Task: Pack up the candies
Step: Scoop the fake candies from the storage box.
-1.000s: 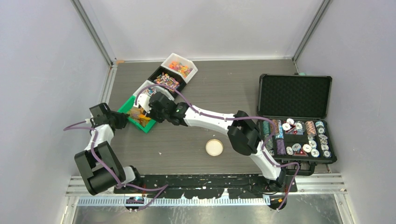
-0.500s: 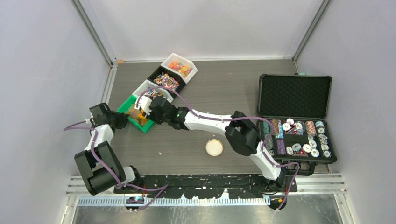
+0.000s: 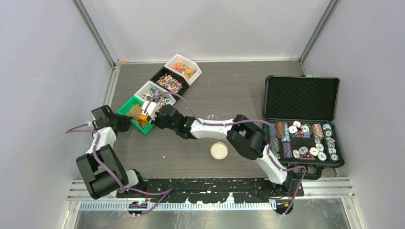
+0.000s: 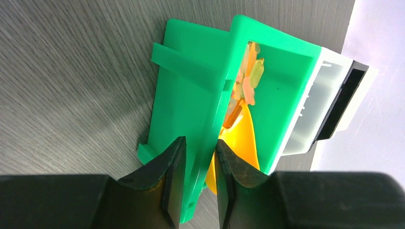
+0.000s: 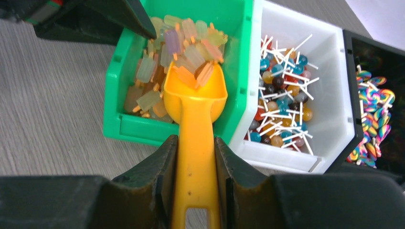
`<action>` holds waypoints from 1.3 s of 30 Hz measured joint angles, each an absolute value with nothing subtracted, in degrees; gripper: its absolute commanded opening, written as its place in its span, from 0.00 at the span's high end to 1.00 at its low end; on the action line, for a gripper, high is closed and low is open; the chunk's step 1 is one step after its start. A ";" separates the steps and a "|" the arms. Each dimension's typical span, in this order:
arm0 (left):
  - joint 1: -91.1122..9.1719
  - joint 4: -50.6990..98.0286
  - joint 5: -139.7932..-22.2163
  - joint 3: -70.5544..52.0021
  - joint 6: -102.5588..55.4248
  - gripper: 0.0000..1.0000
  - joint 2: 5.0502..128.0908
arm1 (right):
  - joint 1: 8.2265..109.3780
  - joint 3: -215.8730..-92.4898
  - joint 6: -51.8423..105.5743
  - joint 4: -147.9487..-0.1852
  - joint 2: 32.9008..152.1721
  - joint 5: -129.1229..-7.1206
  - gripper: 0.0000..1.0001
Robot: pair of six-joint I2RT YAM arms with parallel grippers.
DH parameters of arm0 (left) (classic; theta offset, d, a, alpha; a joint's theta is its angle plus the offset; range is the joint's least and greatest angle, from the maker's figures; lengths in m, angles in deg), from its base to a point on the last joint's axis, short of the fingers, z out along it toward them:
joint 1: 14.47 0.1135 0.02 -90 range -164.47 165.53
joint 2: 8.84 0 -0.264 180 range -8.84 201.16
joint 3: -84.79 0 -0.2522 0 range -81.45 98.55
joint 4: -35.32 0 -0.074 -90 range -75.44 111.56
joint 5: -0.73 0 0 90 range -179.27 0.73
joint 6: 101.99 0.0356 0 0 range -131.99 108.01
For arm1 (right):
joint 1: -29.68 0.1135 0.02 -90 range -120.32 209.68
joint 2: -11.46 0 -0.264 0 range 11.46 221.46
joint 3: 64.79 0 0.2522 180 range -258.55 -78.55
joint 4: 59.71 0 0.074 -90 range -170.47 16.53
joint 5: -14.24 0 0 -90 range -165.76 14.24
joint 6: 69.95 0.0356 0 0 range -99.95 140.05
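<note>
1. Top view against one second ago: the right gripper (image 3: 148,113) has drawn back toward the near edge and its forearm lies lower. The white bin (image 3: 154,94) that the wrist covered now shows most of its contents. The green bin (image 3: 126,106) has shifted slightly to the left; the left gripper (image 3: 126,122) has not shifted.
2. Right gripper: fingers (image 5: 168,157) drawn in close, both pads pressed on the sides of the scoop (image 5: 196,98) handle. The handle runs back between them toward the camera. The bowl sits inside the green bin, close to the wall next to the white bin.
3. Left gripper, own wrist view: jaws only narrowly apart, pinching one upright wall of the green bin, one finger outside and one inside. The inner finger lies just beside the scoop bowl; contact cannot be told.
4. Candies (image 5: 167,45): pale orange, yellow and green gummy pieces on short sticks, heaped in the green bin. A few lie in the front of the scoop bowl. The rest crowd against its tip, ahead and to its left.
5. Lollipops (image 5: 282,95) fill the white bin just right of the scoop, apart from it.
</note>
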State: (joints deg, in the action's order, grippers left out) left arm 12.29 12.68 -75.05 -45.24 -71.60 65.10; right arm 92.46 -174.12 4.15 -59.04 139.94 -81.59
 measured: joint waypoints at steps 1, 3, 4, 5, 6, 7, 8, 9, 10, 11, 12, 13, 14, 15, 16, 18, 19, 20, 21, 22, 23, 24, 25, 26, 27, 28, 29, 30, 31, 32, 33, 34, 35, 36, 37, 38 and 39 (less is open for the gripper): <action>12.29 12.65 -75.05 -45.24 -71.60 0.72 65.10 | 92.48 -173.24 4.15 -57.72 139.83 -81.61 1.00; 12.29 12.63 -74.90 -45.24 -71.60 0.74 65.10 | 92.50 -171.17 4.15 -55.91 139.74 -81.70 0.99; 12.29 12.63 -74.83 -45.24 -71.60 0.75 65.10 | 92.50 -170.10 4.13 -54.55 139.74 -81.68 0.99; 12.29 12.65 -74.70 -45.24 -71.60 0.76 65.10 | 92.50 -169.09 4.13 -52.94 139.74 -81.63 0.99; 12.29 12.65 -74.68 -45.24 -71.60 0.78 65.10 | 92.50 -168.19 4.08 -51.49 139.72 -81.59 1.00; 12.29 12.65 -74.65 -45.24 -71.60 0.79 65.10 | 92.50 -167.63 4.06 -50.55 139.72 -81.46 0.99; 12.29 12.68 -74.63 -45.24 -71.51 0.80 65.07 | 92.50 -167.10 4.04 -49.64 139.72 -81.39 0.99; 12.29 12.68 -74.63 -45.24 -71.51 0.80 65.05 | 92.50 -166.42 4.00 -48.54 139.70 -81.19 1.00; 12.29 12.68 -74.61 -45.24 -71.49 0.81 65.05 | 92.50 -165.99 3.98 -47.78 139.70 -81.06 1.00; 12.29 12.68 -74.61 -45.24 -71.49 0.83 65.03 | 92.50 -165.66 3.95 -47.21 139.70 -80.98 0.99; 12.29 12.68 -74.61 -45.24 -71.54 0.85 65.03 | 92.50 -165.42 3.91 -46.80 139.70 -80.93 1.00; 12.29 12.68 -74.57 -45.24 -71.54 0.86 65.01 | 92.50 -165.26 3.89 -46.47 139.70 -80.87 0.99; 12.29 12.65 -74.50 -45.24 -71.56 0.87 64.96 | 92.50 -165.18 3.89 -46.29 139.70 -80.82 1.00; 12.29 12.65 -74.50 -45.26 -71.56 0.89 64.90 | 92.50 -165.16 3.87 -46.25 139.70 -80.80 1.00; 12.29 12.68 -74.50 -45.33 -71.56 0.89 64.86 | 92.50 -165.16 3.87 -46.23 139.70 -80.80 0.99; 12.29 12.92 -74.48 -45.61 -71.62 0.92 64.66 | 92.50 -165.16 3.89 -46.23 139.70 -80.78 0.99; 12.29 13.09 -74.46 -45.81 -71.67 0.94 64.53 | 92.50 -165.18 3.89 -46.25 139.70 -80.78 0.99; 12.27 13.29 -74.39 -46.03 -71.71 0.96 64.40 | 92.50 -165.22 3.91 -46.40 139.70 -80.78 1.00; 12.27 13.48 -74.26 -46.22 -71.80 0.98 64.24 | 92.50 -165.24 3.93 -46.49 139.70 -80.78 1.00; 12.27 13.70 -74.20 -46.42 -71.89 0.98 64.11 | 92.50 -165.33 3.93 -46.60 139.70 -80.78 1.00; 12.27 13.92 -74.11 -46.59 -71.97 0.99 64.02 | 92.50 -165.48 3.95 -46.84 139.70 -80.78 1.00; 12.27 14.16 -74.00 -46.77 -72.08 1.00 64.00 | 92.50 -165.66 3.98 -47.08 139.70 -80.78 0.99; 12.27 14.32 -73.82 -46.86 -72.10 1.00 63.96 | 92.50 -165.88 4.04 -47.45 139.70 -80.78 1.00; 12.27 14.45 -73.78 -46.94 -72.15 1.00 63.89 | 92.50 -166.10 4.08 -47.84 139.70 -80.80 1.00; 12.27 14.49 -73.74 -47.01 -72.21 1.00 63.87 | 92.50 -166.16 4.13 -47.98 139.70 -80.80 0.99; 12.27 14.49 -73.71 -47.03 -72.28 1.00 63.81 | 92.50 -166.16 4.17 -47.93 139.70 -80.84 0.99; 12.27 14.49 -73.71 -47.10 -72.41 1.00 63.67 | 92.50 -166.12 4.19 -47.82 139.70 -80.84 1.00; 12.27 14.47 -73.69 -47.18 -72.56 1.00 63.54 | 92.50 -165.88 4.30 -47.47 139.70 -80.93 1.00; 12.25 14.45 -73.69 -47.29 -72.69 0.99 63.39 | 92.50 -165.44 4.37 -46.75 139.70 -81.02 1.00; 12.23 14.45 -73.71 -47.49 -72.87 0.97 63.13 | 92.50 -164.72 4.46 -45.55 139.70 -81.06 1.00; 12.21 14.36 -73.69 -47.71 -73.07 0.95 62.80 | 92.50 -163.78 4.61 -44.11 139.70 -81.06 1.00; 12.21 14.27 -73.71 -47.93 -73.13 0.93 62.41 | 92.50 -163.01 4.68 -42.95 139.70 -81.06 1.00; 12.16 14.05 -73.71 -48.10 -73.20 0.90 62.04 | 92.50 -162.12 4.76 -41.48 139.70 -81.04 1.00; 12.16 13.77 -73.74 -48.21 -73.26 0.86 61.73 | 92.50 -161.37 4.81 -40.24 139.70 -81.04 1.00; 12.16 13.48 -73.74 -48.30 -73.31 0.81 61.47 | 92.50 -160.74 4.83 -39.08 139.70 -81.04 1.00; 12.16 13.20 -73.71 -48.32 -73.33 0.75 61.27 | 92.52 -160.00 4.87 -37.88 139.70 -81.02 1.00; 12.14 12.96 -73.71 -48.34 -73.33 0.70 61.12 | 92.50 -159.39 4.94 -36.78 139.70 -81.02 1.00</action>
